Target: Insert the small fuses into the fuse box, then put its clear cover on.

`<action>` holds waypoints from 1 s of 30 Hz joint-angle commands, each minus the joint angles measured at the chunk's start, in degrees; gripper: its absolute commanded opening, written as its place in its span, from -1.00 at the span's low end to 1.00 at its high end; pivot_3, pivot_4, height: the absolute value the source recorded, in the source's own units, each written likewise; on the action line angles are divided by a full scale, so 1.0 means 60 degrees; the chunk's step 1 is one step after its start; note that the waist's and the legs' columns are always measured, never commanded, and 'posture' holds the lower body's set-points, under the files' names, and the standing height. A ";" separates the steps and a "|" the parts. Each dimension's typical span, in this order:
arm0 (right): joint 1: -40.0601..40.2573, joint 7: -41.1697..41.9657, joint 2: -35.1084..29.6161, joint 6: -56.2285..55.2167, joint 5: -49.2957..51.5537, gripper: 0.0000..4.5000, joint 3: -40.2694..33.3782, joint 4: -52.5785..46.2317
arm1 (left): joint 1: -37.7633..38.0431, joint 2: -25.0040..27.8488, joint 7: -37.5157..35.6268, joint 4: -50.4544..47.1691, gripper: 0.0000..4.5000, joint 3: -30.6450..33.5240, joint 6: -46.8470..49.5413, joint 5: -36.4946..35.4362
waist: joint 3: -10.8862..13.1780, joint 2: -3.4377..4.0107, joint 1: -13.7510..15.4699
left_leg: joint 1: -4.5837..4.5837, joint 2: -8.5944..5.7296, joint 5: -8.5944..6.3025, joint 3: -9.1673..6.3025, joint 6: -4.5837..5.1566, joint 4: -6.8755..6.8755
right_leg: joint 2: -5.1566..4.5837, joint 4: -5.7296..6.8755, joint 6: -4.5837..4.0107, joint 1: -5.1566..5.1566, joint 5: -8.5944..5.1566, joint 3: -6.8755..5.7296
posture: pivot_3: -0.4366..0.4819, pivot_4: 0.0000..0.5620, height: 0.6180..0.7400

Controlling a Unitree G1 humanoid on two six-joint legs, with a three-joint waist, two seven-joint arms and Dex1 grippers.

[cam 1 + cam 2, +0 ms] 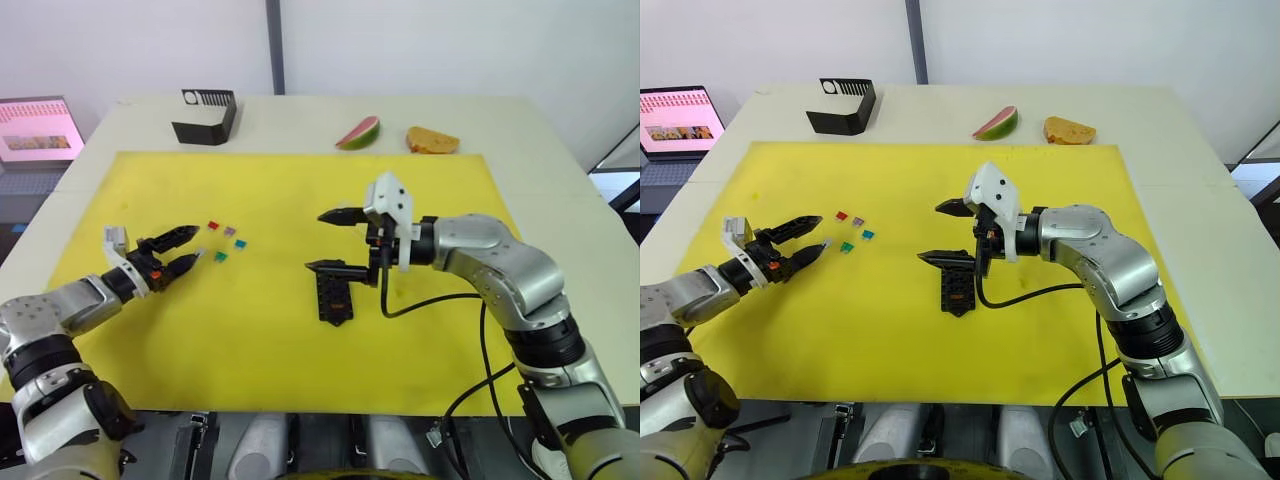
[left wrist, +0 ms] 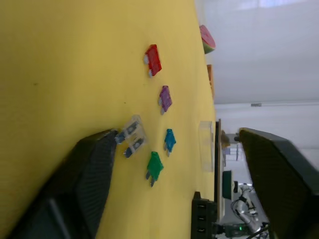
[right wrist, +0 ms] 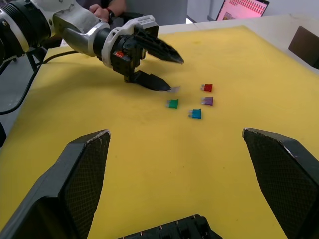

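Yellow mat (image 1: 250, 330): black fuse box (image 1: 333, 295) at centre; right gripper (image 1: 335, 241) spread wide above it. Left gripper (image 1: 180, 250), at nine o'clock, parted, lower fingertip touching grey fuse (image 2: 130, 136).

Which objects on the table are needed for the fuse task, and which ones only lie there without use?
Needed for the task:
- red fuse
- purple fuse
- teal fuse
- green fuse
- grey fuse, at the left gripper
- fuse box, below the right gripper
- clear cover

Only lying there:
- angular black box
- watermelon slice
- bread piece
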 commanded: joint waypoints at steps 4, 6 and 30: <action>-0.0129 -0.0014 -0.0056 -0.0135 -0.0002 1.00 -0.0355 -0.0173 | -0.0002 -0.0191 0.0024 0.0182 0.21 -0.0244 0.0121 0.0222 | 0.0000 0.0000 -0.0014 | -0.0001 0.0000 0.0000 0.0001 -0.0002 -0.0002 | 0.0000 -0.0001 0.0000 -0.0003 0.0000 0.0000 | -0.05 -0.47 1.00; -0.0135 -0.0027 -0.0053 -0.0141 -0.0016 1.00 -0.0359 -0.0172 | 0.0016 -0.0198 0.0050 0.0159 0.21 -0.0234 0.0114 0.0238 | 0.0000 0.0000 -0.0021 | -0.0001 0.0000 -0.0001 0.0001 -0.0001 -0.0002 | 0.0000 -0.0001 0.0000 -0.0003 0.0000 0.0000 | -0.05 -0.47 1.00; 0.0107 -0.0792 0.0570 0.1136 0.1586 1.00 -0.1748 -0.0333 | -0.1130 0.0632 -0.0385 -0.1979 -0.98 0.0114 0.0768 -0.0808 | 0.0007 -0.0011 -0.0185 | -0.0111 0.0006 0.0017 -0.0006 -0.0032 -0.0008 | 0.0003 0.0012 0.0000 -0.0117 0.0001 0.0000 | -0.05 -0.47 1.00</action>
